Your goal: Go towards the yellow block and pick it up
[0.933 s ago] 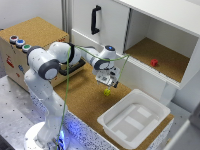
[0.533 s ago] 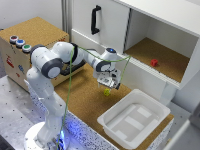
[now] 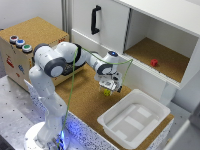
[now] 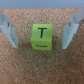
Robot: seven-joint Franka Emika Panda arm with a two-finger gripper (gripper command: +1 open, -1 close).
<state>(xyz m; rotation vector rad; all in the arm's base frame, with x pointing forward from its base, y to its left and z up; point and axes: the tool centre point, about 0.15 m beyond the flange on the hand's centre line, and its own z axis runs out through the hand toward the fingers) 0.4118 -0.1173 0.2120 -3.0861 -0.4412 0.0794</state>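
The yellow block [image 4: 42, 38] is a small cube with a dark letter T on its upper face, resting on the cork surface. In the wrist view it sits between my two fingers [image 4: 10, 36], with a gap on each side. My gripper [image 4: 41, 36] is open around it. In the exterior view the gripper [image 3: 109, 89] is low over the cork board, right at the block [image 3: 106, 91], which is only partly hidden by the fingers.
A white plastic tray [image 3: 134, 120] stands close on the exterior view's right of the gripper. A white cabinet with a black handle [image 3: 94, 20] is behind; a small red block [image 3: 154, 63] lies in its open compartment. A wooden box with coloured buttons [image 3: 20, 42] stands at the left.
The gripper has come down towards the cork surface and now straddles the yellow block. The block has not moved.
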